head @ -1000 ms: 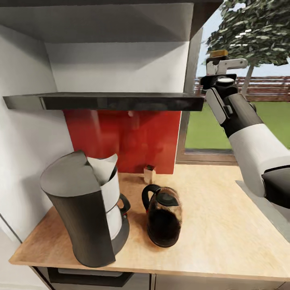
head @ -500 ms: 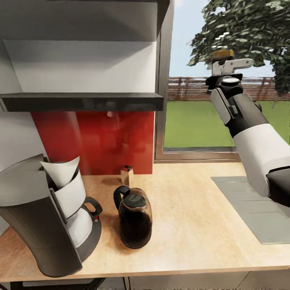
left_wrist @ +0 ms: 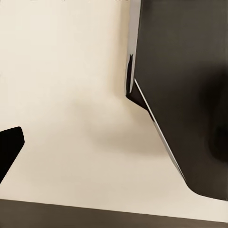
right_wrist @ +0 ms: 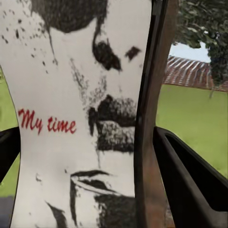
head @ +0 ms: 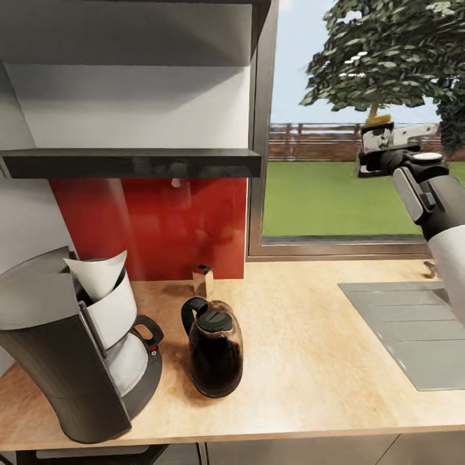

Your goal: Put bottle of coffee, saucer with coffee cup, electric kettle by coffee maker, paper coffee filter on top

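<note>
Right hand (head: 382,143) clamped on bottle of coffee (right_wrist: 80,114), shifted right and lower before window.

The dark grey coffee maker (head: 77,361) stands upright on the table (head: 310,361), a white paper coffee filter (head: 100,274) in its basket. The electric kettle (head: 215,352) stands just beside it. The bottle of coffee (right_wrist: 80,118), labelled "My time", sits clamped in the right end effector (head: 387,139), high before the window.

Red backsplash (head: 161,226) — window (head: 336,194), sink (head: 407,332)
</note>
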`<state>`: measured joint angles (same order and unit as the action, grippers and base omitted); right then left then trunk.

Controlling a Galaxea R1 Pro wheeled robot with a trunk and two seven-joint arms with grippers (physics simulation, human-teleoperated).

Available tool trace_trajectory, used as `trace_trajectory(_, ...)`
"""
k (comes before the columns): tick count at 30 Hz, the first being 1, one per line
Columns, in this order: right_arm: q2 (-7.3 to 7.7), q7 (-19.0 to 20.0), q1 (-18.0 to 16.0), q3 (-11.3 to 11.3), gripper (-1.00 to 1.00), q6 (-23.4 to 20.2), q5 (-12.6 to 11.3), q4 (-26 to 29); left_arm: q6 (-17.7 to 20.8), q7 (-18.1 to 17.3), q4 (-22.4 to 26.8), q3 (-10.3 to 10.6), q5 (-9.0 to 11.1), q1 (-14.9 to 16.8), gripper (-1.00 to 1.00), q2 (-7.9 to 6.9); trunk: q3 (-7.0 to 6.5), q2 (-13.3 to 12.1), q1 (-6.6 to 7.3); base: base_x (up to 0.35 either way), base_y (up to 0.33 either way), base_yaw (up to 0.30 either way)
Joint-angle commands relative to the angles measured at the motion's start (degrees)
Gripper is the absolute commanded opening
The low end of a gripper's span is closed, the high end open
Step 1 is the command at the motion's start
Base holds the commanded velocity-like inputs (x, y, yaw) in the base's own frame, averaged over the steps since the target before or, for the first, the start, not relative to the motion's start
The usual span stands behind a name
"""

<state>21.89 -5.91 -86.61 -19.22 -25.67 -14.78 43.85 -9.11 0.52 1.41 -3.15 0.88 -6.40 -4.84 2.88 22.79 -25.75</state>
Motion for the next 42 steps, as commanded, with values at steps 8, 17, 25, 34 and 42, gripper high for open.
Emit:
trace_trajectory(8,4.45,17.77,10.64,-0.38,-1.0,7.38,-0.52,0.08,-0.38,0.01,0.08,-0.27,0.08,-0.01,1.0,0.09,0.11,0.13,-0.03,0.0,0.0,0.0)
trace_trajectory(17,4.57,26.91,25.78,-0.38,-1.0,17.67,-2.27,0.02,-0.64,0.01,0.15,-0.27,0.08,-0.01,1.0,0.26,0.11,0.13,-0.03,0.0,0.0,0.0)
trace_trajectory(25,4.3,27.22,27.05,-0.55,-1.0,18.19,-9.6,0.1,-0.73,0.01,0.17,-0.41,0.08,-0.01,1.0,0.35,0.11,0.13,-0.03,-0.131,-0.082,0.006)
trace_trajectory(34,4.21,27.27,27.3,-0.55,-1.0,18.22,-9.74,-2.38,-0.48,0.01,0.2,-0.7,0.17,-0.01,1.0,0.26,0.11,0.13,-0.03,-0.134,-0.085,0.176)
trace_trajectory(42,4.3,27.36,28.49,-0.55,-1.0,18.2,-9.8,-1.88,-0.64,0.01,0.62,-0.63,0.08,0.07,1.0,0.23,0.11,0.13,-0.03,-0.235,0.0,0.006)
